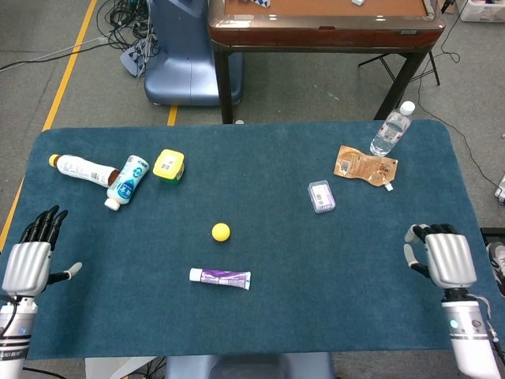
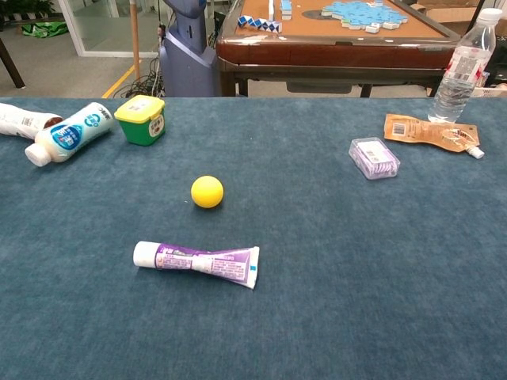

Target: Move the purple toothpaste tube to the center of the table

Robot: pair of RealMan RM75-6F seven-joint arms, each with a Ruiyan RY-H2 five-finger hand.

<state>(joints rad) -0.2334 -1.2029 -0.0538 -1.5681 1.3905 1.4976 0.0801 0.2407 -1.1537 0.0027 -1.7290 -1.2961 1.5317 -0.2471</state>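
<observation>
My left hand [image 1: 25,267] sits at the lower left edge of the head view, fingers [image 1: 43,225] straight and spread, thumb out to the side, holding nothing. My right hand [image 1: 447,259] sits at the lower right edge, its fingers [image 1: 430,230] curled forward over the blue cloth-covered bench [image 1: 355,276], also holding nothing. Neither hand shows in the chest view.

The purple toothpaste tube with a white cap [image 1: 220,277] [image 2: 196,262] lies flat in the lower middle of the frame, cap pointing left, well apart from both hands. Just beyond it rests a small yellow ball [image 1: 221,231] [image 2: 207,191], near but not touching.

Further back on the right lie a small clear plastic box [image 1: 321,196] [image 2: 374,157], a flat brown pouch [image 1: 364,165] [image 2: 429,131] and an upright clear water bottle [image 1: 391,129] [image 2: 460,65]. At the upper left stand a yellow-lidded green tub [image 1: 169,166] [image 2: 141,119], with a white-and-blue bottle [image 1: 126,181] [image 2: 66,132] lying on its side just beside it, and another white bottle with a yellow cap [image 1: 82,170] lying further left.
</observation>
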